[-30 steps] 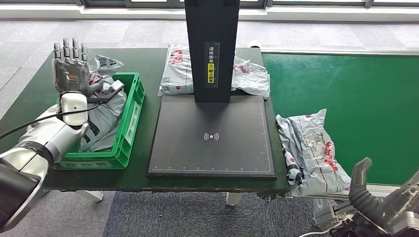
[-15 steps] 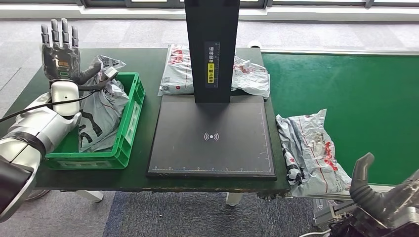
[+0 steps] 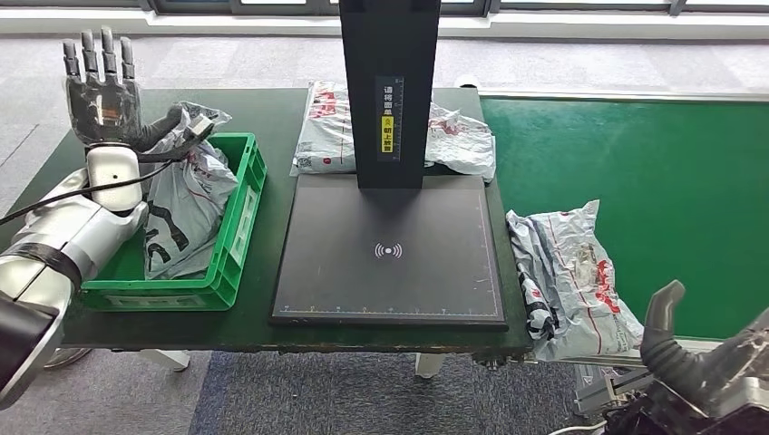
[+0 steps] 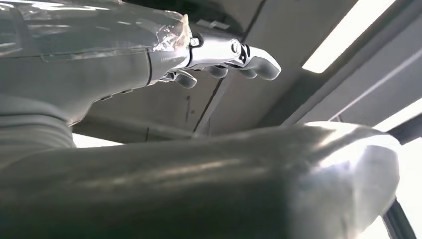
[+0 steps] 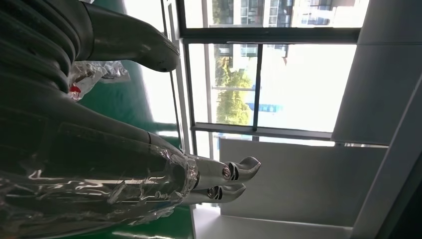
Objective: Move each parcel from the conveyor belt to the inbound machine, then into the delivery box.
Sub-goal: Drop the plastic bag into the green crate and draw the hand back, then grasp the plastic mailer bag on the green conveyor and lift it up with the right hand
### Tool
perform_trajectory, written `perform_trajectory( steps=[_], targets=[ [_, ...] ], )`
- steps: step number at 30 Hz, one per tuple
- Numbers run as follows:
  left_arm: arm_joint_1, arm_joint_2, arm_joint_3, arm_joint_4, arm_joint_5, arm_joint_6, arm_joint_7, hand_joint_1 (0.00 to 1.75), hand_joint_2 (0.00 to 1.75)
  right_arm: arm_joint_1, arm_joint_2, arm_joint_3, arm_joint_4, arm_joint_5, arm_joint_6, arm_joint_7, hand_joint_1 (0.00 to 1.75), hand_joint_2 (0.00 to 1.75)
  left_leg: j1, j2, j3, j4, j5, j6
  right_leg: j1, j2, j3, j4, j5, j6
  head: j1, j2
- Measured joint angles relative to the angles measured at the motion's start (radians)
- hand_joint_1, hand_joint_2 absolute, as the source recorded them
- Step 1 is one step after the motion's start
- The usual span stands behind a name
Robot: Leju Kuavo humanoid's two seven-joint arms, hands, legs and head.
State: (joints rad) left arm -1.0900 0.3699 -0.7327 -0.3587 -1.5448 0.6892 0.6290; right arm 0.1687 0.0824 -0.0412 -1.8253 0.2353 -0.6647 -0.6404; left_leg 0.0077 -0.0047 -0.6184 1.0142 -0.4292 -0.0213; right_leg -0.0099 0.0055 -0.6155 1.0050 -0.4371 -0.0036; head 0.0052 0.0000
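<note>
Fingers (image 3: 95,54) of the left hand (image 3: 102,98) are seen spread and upright in the head view, with nothing held; the hand is raised above the far left corner of the green delivery box (image 3: 238,210). One parcel (image 3: 186,195) is seen lying inside that box, so at least one transfer can be judged complete. The scanning plate of the inbound machine (image 3: 390,249) is bare, with its black column (image 3: 389,86) standing at the far edge and another bag (image 3: 325,127) lying behind it on the table (image 3: 272,109). A further parcel (image 3: 567,276) is seen at the near edge of the green conveyor belt (image 3: 653,181), just beside the machine; it is judged the next to be moved. The right hand (image 3: 698,362) is seen low at the near right corner, close to that parcel but not touching it.

From the left wrist view, the left hand's fingers (image 4: 249,52) are shown extended against the ceiling, gripping nothing.

From the right wrist view, the right hand's fingers (image 5: 234,181) are shown stretched out and empty, with part of a parcel (image 5: 92,72) glimpsed on the belt behind the thumb (image 5: 129,35).
</note>
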Motion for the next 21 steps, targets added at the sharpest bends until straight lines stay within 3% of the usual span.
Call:
perform_trajectory(
  steps=[2,4,8,10,12,14,17,21],
  targets=[
    [0.049,-0.015,0.118,-0.107,0.022,0.007,-0.052,0.00,0.00,-0.012,0.003,0.000,0.008,0.034,0.006,0.035,0.00,1.75,0.000,0.000,0.000,0.000,0.000,0.000,0.000,0.000,0.000,0.000,0.000,0.000,0.000,0.000],
    [0.096,-0.054,0.268,-0.224,0.079,0.008,-0.200,0.00,0.00,-0.029,0.004,0.000,0.028,0.073,0.011,0.081,0.00,1.75,-0.001,0.000,0.000,0.000,0.000,0.000,0.000,0.001,-0.001,-0.001,0.000,0.000,0.000,0.000],
    [0.173,-0.220,0.626,-0.388,0.421,0.007,-0.778,0.00,0.00,-0.110,-0.002,-0.017,0.159,0.144,0.014,0.218,0.00,1.75,-0.002,0.005,0.001,0.001,-0.001,0.002,-0.002,0.004,0.000,-0.001,0.002,0.003,0.000,0.000],
    [0.227,-0.304,0.754,-0.431,0.614,-0.028,-0.988,0.00,0.00,-0.177,-0.017,-0.047,0.278,0.209,0.027,0.311,0.00,1.75,-0.004,0.007,0.002,0.000,-0.003,0.004,-0.005,0.007,0.001,-0.002,0.002,0.004,0.000,0.000],
    [0.306,-0.367,0.795,-0.473,0.785,-0.107,-1.066,0.00,0.00,-0.284,-0.054,-0.085,0.471,0.347,0.040,0.451,0.00,1.75,-0.006,0.011,0.005,0.000,-0.004,0.006,-0.006,0.011,0.003,-0.002,0.004,0.006,0.000,0.000],
    [0.397,-0.416,0.783,-0.518,0.937,-0.172,-1.093,0.00,0.00,-0.403,-0.102,-0.132,0.713,0.458,0.035,0.551,0.00,1.75,-0.007,0.010,0.005,0.001,-0.002,0.010,-0.007,0.010,0.004,-0.003,0.004,0.010,0.000,0.000],
    [0.508,-0.450,0.744,-0.596,1.054,-0.213,-1.101,0.00,0.00,-0.523,-0.142,-0.183,0.974,0.483,0.027,0.522,0.00,1.75,-0.007,0.002,0.001,0.001,0.001,0.012,-0.007,0.003,0.004,-0.003,0.004,0.012,0.000,0.000],
    [0.590,-0.452,0.700,-0.689,1.089,-0.225,-1.088,0.00,0.00,-0.612,-0.146,-0.192,1.154,0.484,0.032,0.448,0.00,1.75,-0.007,0.002,0.001,0.001,0.001,0.012,-0.007,0.003,0.002,-0.002,0.004,0.011,0.000,0.000]
  ],
)
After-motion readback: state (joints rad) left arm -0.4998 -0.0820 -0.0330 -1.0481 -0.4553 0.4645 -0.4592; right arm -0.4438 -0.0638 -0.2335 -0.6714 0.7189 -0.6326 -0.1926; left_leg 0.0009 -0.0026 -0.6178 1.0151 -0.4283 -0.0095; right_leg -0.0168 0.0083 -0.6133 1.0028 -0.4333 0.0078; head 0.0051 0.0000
